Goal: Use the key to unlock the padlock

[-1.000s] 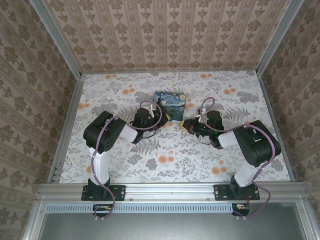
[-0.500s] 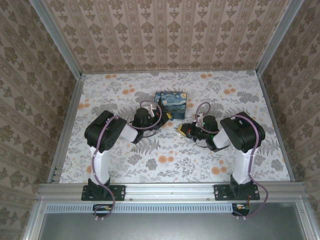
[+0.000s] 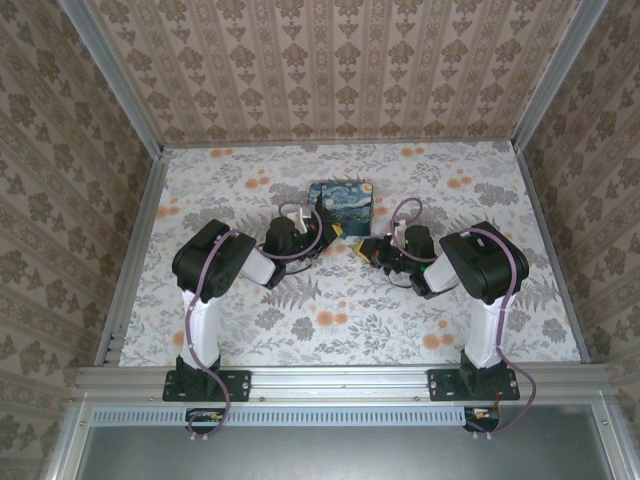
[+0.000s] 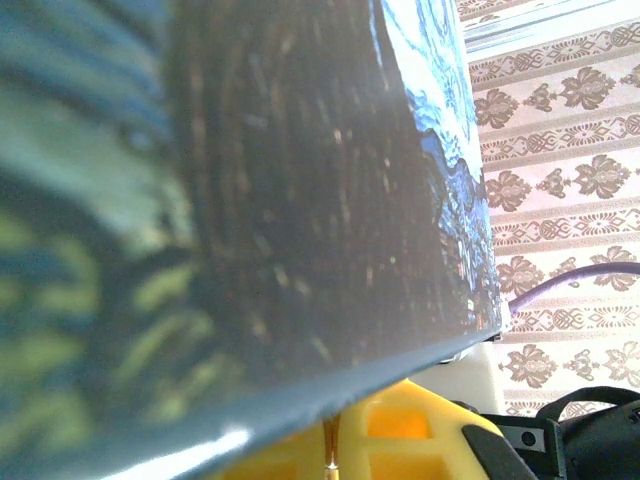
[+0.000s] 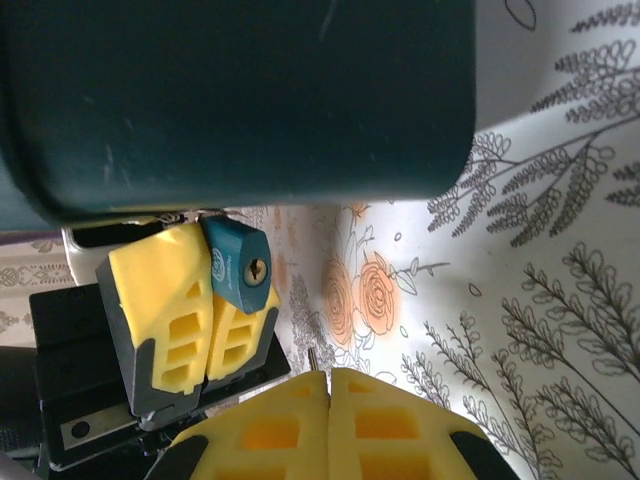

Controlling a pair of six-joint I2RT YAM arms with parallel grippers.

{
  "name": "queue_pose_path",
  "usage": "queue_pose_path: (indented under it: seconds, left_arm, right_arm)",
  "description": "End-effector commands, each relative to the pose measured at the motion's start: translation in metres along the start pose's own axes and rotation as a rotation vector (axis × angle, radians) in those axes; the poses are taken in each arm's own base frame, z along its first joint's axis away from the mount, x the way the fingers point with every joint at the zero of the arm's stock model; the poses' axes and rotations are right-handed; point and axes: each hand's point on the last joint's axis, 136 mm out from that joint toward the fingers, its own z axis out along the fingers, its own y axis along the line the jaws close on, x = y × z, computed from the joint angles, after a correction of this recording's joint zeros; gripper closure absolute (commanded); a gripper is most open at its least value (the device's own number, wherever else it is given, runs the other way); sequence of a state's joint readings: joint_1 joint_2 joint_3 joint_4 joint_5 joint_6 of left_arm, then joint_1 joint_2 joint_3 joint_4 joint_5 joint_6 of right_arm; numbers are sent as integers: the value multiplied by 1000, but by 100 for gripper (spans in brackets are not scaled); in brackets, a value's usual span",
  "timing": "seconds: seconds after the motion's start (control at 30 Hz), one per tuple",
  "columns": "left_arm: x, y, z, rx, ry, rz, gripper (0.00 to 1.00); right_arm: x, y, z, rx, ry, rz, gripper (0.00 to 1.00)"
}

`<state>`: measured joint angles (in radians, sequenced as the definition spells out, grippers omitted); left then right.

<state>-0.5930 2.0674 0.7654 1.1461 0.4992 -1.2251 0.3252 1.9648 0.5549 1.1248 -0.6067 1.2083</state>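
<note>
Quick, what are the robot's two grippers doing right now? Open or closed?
Left gripper: closed, holding the padlock.
Right gripper: closed, holding the key, whose thin tip pokes out between its fingers.

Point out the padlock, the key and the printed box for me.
padlock [image 5: 234,262], right wrist view, blue body beside the keyhole
key [image 5: 311,358], right wrist view, thin tip
box [image 3: 341,203], top view, printed lid

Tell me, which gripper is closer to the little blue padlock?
Left. The left gripper is clamped on the padlock; the right gripper, shut on the key, sits apart from it, facing its keyhole.
</note>
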Motion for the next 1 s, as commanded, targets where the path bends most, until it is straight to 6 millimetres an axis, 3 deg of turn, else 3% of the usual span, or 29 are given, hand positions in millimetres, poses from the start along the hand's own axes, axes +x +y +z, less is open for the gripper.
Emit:
queue_pose_path:
  seconds: [0.0,0.97]
  left_arm:
    - [2,-7,-3,27,17,5,100]
    - [7,-7,0,16,35,14,100]
  right_arm:
    - [-11,10,3,-16,-41,-17,100]
    - [-24,23,11,-31,-49,-32,100]
